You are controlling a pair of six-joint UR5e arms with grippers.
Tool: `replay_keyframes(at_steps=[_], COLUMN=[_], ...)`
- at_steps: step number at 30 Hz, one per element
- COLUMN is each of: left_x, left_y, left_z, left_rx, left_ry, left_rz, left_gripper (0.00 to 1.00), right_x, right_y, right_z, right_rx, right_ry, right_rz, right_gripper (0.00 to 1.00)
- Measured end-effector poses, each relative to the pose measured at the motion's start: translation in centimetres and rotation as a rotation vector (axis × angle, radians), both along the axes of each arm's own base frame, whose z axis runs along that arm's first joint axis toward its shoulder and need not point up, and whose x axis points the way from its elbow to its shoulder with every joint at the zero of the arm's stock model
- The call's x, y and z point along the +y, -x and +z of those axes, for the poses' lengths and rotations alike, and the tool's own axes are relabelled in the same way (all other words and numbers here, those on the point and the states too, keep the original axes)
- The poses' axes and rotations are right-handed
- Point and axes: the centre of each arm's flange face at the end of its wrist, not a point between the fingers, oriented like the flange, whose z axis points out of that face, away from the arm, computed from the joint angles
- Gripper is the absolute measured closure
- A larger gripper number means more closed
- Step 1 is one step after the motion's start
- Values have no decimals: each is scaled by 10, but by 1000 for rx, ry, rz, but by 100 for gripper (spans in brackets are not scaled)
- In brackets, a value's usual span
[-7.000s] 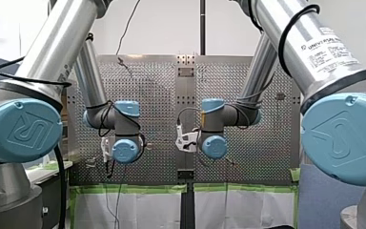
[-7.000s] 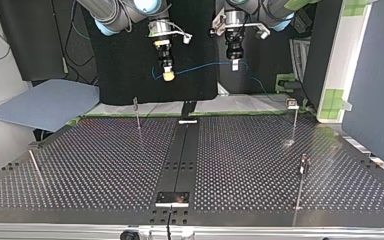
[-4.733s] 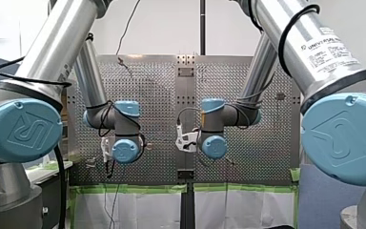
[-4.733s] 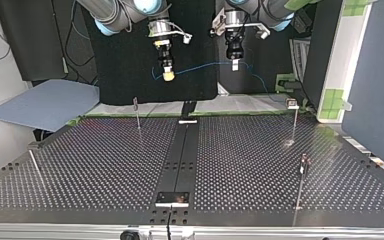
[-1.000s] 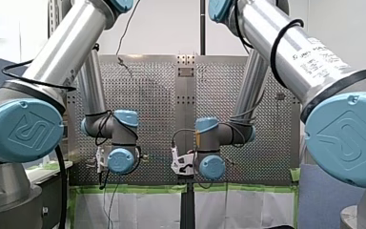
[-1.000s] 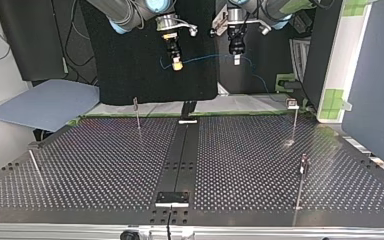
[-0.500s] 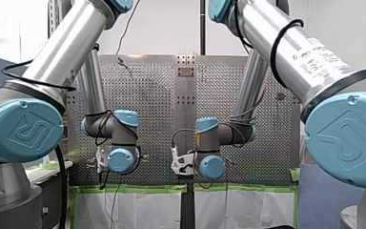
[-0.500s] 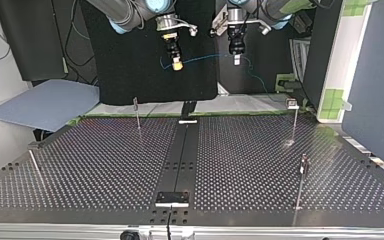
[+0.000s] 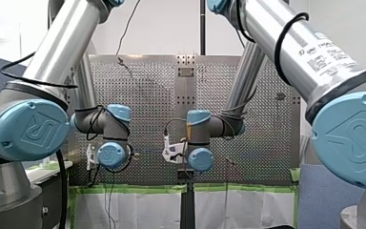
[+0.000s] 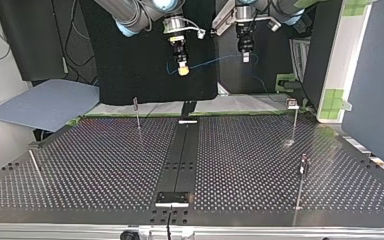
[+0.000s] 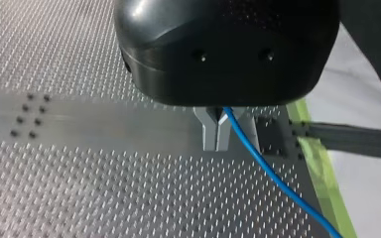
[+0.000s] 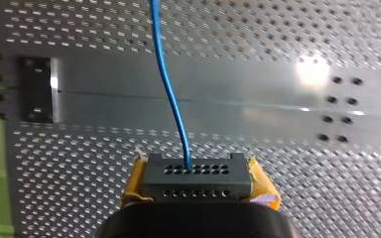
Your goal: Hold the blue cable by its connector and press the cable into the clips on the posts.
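1. Perforated metal table (image 10: 105, 165) with a dark centre strip (image 10: 180, 160); black cloth (image 10: 130, 70) hung behind its far edge in the top view. Thin posts stood near the edges: one (image 10: 137, 115) by the far edge, one (image 10: 294, 122) toward the far right corner with its clip (image 10: 292, 103) on top, and one (image 10: 301, 180) along the left edge.
2. Blue cable (image 10: 211, 61) hung slack in the air between the two grippers, seen above the far edge. It was clear of every post, and no clip held it.
3. My right gripper (image 10: 182, 70): yellow pads (image 12: 135, 181) pinched on the black connector (image 12: 196, 174), with the cable leaving one of its holes.
4. My left gripper (image 11: 217, 134): metal fingers (image 11: 209, 135) pressed together on the cable itself, which trailed off toward the green-taped edge (image 11: 317, 163).
5. Step, as judged: carrying — cable gripped at both ends of a short span, routing not begun.
6. The next move calls for bringing that span down over a clip — kept taut, lined up with the slot, then pressed in.
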Motion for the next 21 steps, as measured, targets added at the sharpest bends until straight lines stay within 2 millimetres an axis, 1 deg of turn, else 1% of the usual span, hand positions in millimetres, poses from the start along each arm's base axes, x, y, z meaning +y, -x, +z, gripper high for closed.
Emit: replay_keyframes(at_steps=[4, 7, 12, 21], left_x=[7, 8, 4, -4], left_y=[-5, -14, -31, -61], left_z=[10, 20, 41, 83], left_rx=[-5, -25, -63, -131], left_ry=[6, 19, 46, 74], left_rz=[44, 75, 98, 112], left_gripper=[100, 100, 100, 100], right_x=[-7, -14, -26, -37], right_y=[1, 1, 0, 4], right_z=[17, 32, 58, 96], right_rx=[-28, -43, -61, -74], right_ry=[3, 9, 21, 27], right_rz=[-36, -64, -87, -61], right_gripper=[100, 100, 100, 100])
